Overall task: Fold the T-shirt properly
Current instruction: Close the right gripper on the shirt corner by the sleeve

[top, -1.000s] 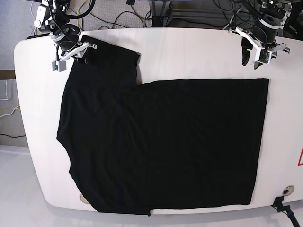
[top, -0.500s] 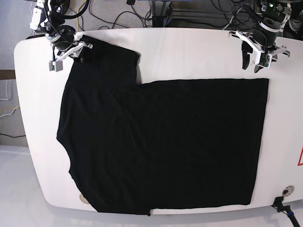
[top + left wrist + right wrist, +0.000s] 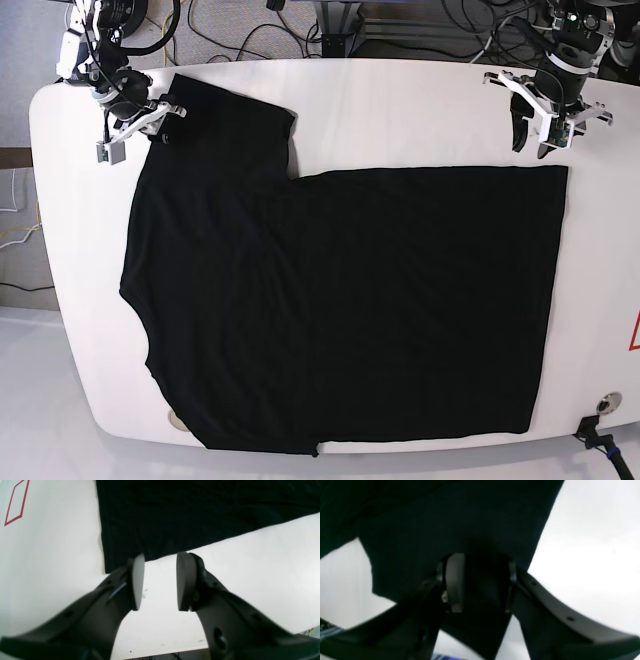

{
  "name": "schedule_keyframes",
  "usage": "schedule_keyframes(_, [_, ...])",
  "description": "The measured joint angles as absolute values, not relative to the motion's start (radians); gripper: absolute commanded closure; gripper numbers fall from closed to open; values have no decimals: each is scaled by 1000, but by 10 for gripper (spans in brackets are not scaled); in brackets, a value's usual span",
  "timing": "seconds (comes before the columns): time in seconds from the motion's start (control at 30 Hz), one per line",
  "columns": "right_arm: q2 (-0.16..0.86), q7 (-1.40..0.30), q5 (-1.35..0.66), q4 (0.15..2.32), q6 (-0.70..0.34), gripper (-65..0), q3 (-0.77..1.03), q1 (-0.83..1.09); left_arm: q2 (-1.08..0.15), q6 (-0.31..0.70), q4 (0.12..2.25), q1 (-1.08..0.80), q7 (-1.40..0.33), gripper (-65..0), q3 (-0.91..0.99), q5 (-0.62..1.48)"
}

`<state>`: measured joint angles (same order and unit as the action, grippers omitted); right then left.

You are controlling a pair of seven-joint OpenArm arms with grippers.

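A black T-shirt (image 3: 340, 300) is lying mostly flat across the white table (image 3: 400, 110), one sleeve (image 3: 235, 125) sticking out at the far edge, so folding is looking barely begun, with most folds left. The left gripper (image 3: 530, 147) is hanging over bare table just beyond the hem corner, jaws apart and empty. Only the right wrist view is showing cloth running between the right gripper's (image 3: 480, 585) parted jaws; whether they are pinching it cannot be told. The base view alone is showing the whole garment.
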<state>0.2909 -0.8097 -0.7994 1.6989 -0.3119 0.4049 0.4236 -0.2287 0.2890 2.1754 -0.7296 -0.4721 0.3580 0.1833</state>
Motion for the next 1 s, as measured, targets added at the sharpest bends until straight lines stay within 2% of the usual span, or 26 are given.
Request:
schedule_keyframes(0.27, [300, -801, -798, 1636, -315, -206, 419, 384, -228, 289, 2176, -731, -475, -202, 357, 181])
schedule_keyframes(0.3, [299, -801, -801, 1634, -315, -176, 426, 384, -228, 289, 2176, -731, -475, -198, 357, 181])
schedule_keyframes(0.4, [303, -801, -805, 1633, -311, -12, 447, 389, -228, 289, 2176, -731, -476, -201, 357, 180])
schedule_keyframes(0.43, [304, -801, -805, 1633, -311, 0, 447, 391, -228, 289, 2176, -731, -476, -200, 357, 181])
schedule_keyframes(0.83, [302, -831, -790, 1644, -300, -3, 441, 413, -226, 296, 2190, -734, -479, -208, 362, 181])
schedule_keyframes(0.9, [287, -832, -788, 1647, -304, -3, 441, 400, -207, 315, 2040, -690, -422, -208, 369, 233])
schedule_keyframes(0.93, [285, -833, -791, 1648, -306, -3, 438, 400, -189, 289, 2003, -712, -564, -208, 355, 154])
schedule_keyframes(1.0, [279, -841, -790, 1649, -311, -3, 437, 394, -197, 319, 2012, -739, -514, -208, 359, 192])
